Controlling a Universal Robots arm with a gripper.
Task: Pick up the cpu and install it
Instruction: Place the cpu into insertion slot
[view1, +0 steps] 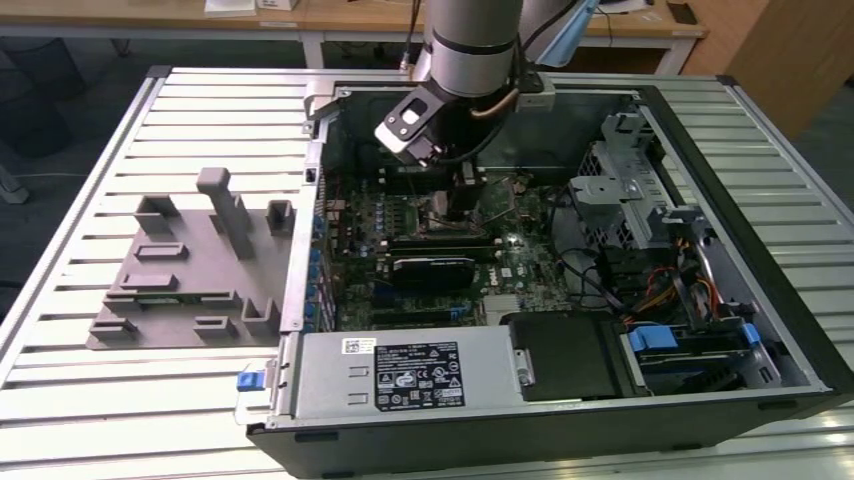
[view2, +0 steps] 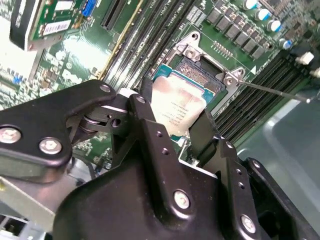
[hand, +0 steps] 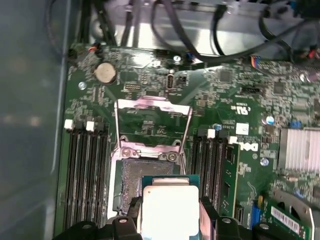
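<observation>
Evidently, within the open computer case (view1: 587, 92), above the green motherboard (hand: 150, 80), the gripper (view2: 175, 122) is clamped on opposite edges of the cpu (view2: 175, 102), which is held just over the uncovered socket (hand: 134, 182); pickup is judged complete, while seating and latching are judged not yet done.

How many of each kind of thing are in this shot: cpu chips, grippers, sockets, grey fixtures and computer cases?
cpu: 1, held in the gripper above the socket
gripper: 1
socket: 1, open, on the green board
grey plastic fixture: 1, on the slatted table beside the case
computer case: 1, side open
Total: 5
</observation>
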